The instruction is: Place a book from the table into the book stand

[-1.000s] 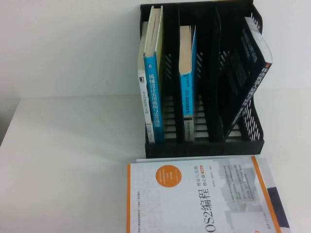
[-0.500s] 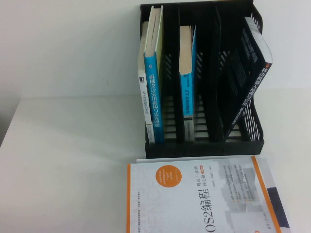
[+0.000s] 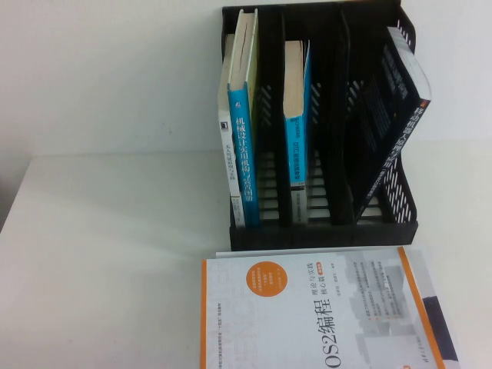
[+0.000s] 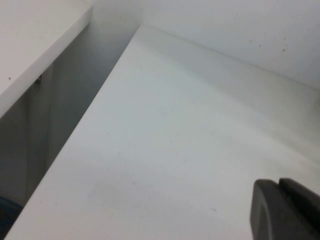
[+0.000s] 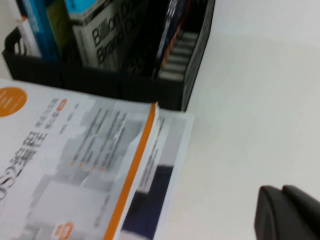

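The book (image 3: 244,131), thick with a blue spine and pale yellow-green cover, stands upright in the left slot of the black book stand (image 3: 323,234). Its blue spine also shows in the right wrist view (image 5: 37,20), with the stand (image 5: 197,55). The stand sits at the back of the white table (image 3: 115,254). Neither gripper shows in the high view. My left gripper (image 4: 280,187) is shut and empty over bare table (image 4: 175,150). My right gripper (image 5: 281,190) is shut and empty over the table, to the right of the stand's front corner.
A white book with an orange circle (image 3: 323,315) lies flat in front of the stand on another book. The stand also holds a thin white book (image 3: 225,138), a thinner blue-spined book (image 3: 296,100) and a leaning dark book (image 3: 392,115). The table's left edge drops off (image 4: 60,125).
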Controlling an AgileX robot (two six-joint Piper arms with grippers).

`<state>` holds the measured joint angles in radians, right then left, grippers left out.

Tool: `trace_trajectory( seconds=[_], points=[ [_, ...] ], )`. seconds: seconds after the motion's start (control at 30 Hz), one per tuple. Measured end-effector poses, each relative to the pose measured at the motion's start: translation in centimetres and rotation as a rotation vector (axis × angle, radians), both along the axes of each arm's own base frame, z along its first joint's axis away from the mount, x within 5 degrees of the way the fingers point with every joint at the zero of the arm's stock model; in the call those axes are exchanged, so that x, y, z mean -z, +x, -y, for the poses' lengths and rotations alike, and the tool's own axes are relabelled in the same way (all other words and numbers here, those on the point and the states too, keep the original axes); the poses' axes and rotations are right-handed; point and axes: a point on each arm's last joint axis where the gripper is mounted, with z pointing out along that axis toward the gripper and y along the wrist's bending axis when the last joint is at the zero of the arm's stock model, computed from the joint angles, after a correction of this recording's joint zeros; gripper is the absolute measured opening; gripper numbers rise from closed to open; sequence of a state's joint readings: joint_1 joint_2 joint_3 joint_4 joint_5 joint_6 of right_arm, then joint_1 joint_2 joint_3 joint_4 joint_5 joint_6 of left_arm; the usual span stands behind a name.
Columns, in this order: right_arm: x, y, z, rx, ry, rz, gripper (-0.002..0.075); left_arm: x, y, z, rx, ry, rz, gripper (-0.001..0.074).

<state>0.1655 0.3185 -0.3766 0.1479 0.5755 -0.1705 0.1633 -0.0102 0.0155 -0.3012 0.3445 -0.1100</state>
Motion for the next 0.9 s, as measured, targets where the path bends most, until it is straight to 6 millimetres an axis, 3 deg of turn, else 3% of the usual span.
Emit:
trace_trajectory(
  seconds=[0.1,0.23,0.33,0.43,0.9],
  points=[
    [1.2,-0.4,0.4,0.021,-0.030,0.152,-0.0003,0.0,0.0,0.0,0.000,0.000,0.000,-0.0004],
    [5.2,-0.7,0.8,0.071,0.037,0.314,-0.0003,0.0,0.0,0.0,0.000,0.000,0.000,-0.0004],
    [7.8,-1.1,1.0,0.133,0.126,0.291,-0.0003,0.0,0.0,0.0,0.000,0.000,0.000,-0.0004],
    [9.1,-1.4,1.1,0.201,0.156,0.171,-0.0003,0.0,0.0,0.0,0.000,0.000,0.001,-0.0004],
    [9.4,-1.5,1.4,0.264,0.193,0.113,-0.0003,0.0,0.0,0.0,0.000,0.000,0.001,-0.0004]
  ],
)
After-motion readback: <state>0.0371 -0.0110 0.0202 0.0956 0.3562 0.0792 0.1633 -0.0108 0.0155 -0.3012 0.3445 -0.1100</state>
